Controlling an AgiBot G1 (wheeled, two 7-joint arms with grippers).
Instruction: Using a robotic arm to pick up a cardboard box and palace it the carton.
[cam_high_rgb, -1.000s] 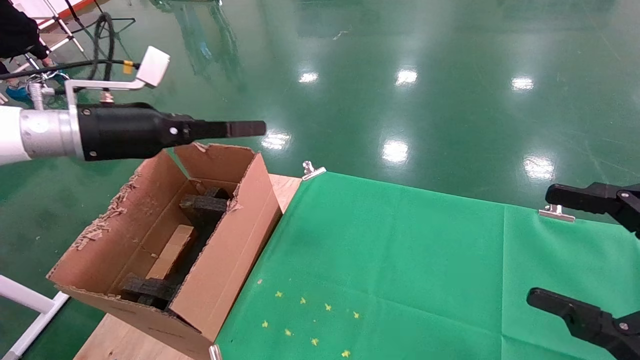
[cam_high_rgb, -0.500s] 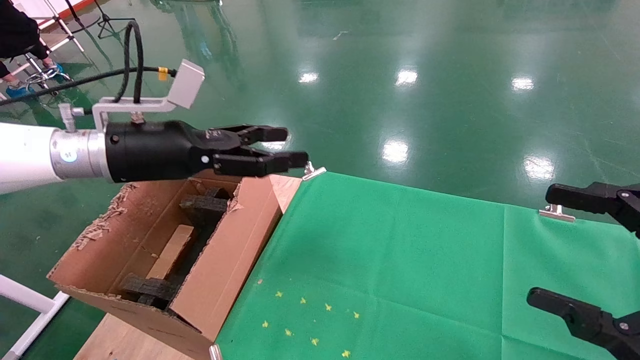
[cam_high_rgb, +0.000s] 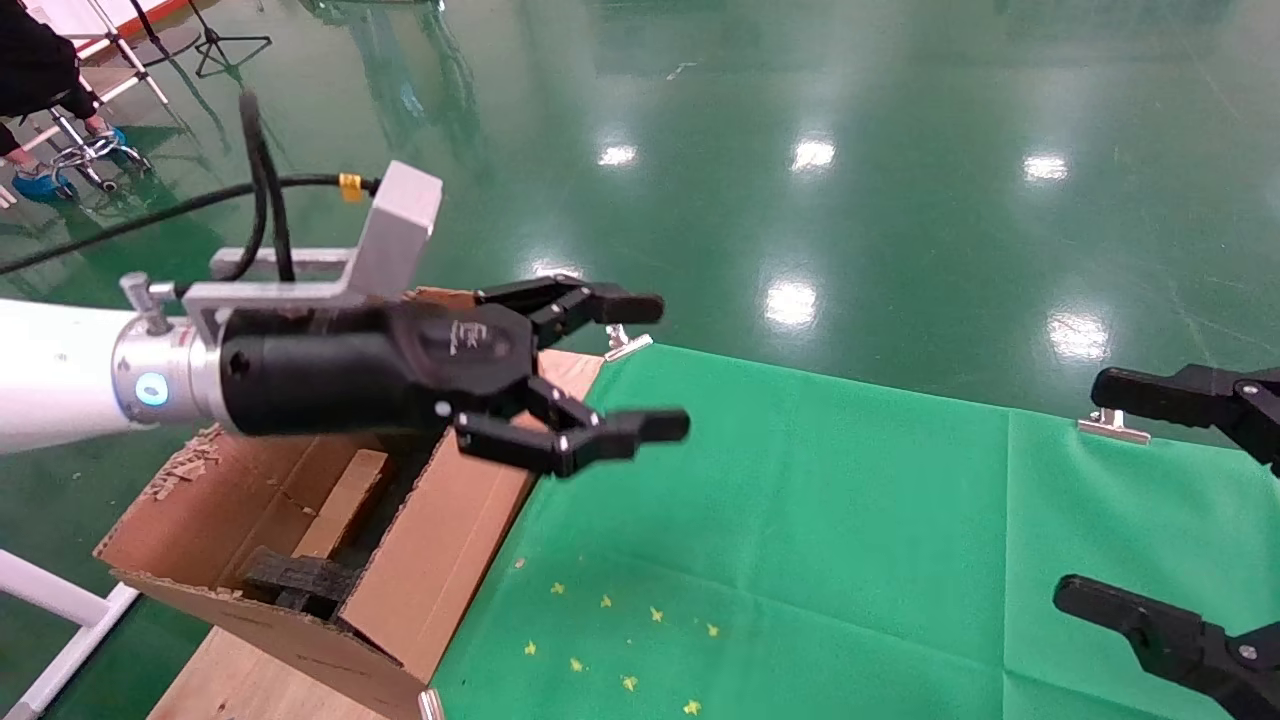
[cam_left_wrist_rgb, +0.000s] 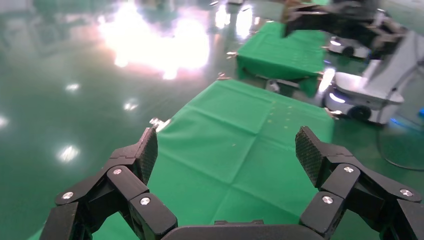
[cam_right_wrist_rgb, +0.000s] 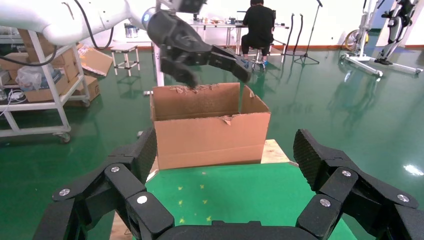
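The carton (cam_high_rgb: 440, 560) stands open on the table's left end, with ragged flaps and black foam blocks (cam_high_rgb: 290, 578) inside. The small cardboard box (cam_high_rgb: 340, 505) lies inside it between the foam blocks. My left gripper (cam_high_rgb: 652, 365) is open and empty, held above the carton's right wall, its fingertips out over the green cloth (cam_high_rgb: 800, 520). In the left wrist view the left gripper (cam_left_wrist_rgb: 227, 150) has only cloth between its fingers. My right gripper (cam_high_rgb: 1110, 495) is open and empty at the table's right edge. In the right wrist view it (cam_right_wrist_rgb: 227, 147) faces the carton (cam_right_wrist_rgb: 210, 132).
Metal clips (cam_high_rgb: 625, 342) (cam_high_rgb: 1112, 427) pin the cloth at the far edge. Small yellow marks (cam_high_rgb: 620, 640) dot the cloth near the front. Bare wood (cam_high_rgb: 575, 375) shows beside the carton. A white frame (cam_high_rgb: 60, 610) stands at the lower left, on the shiny green floor.
My left gripper has swung right and toward me, from above the carton's far flap to over its right wall. Its wrist has turned and the fingers now show spread apart. The right gripper has not moved.
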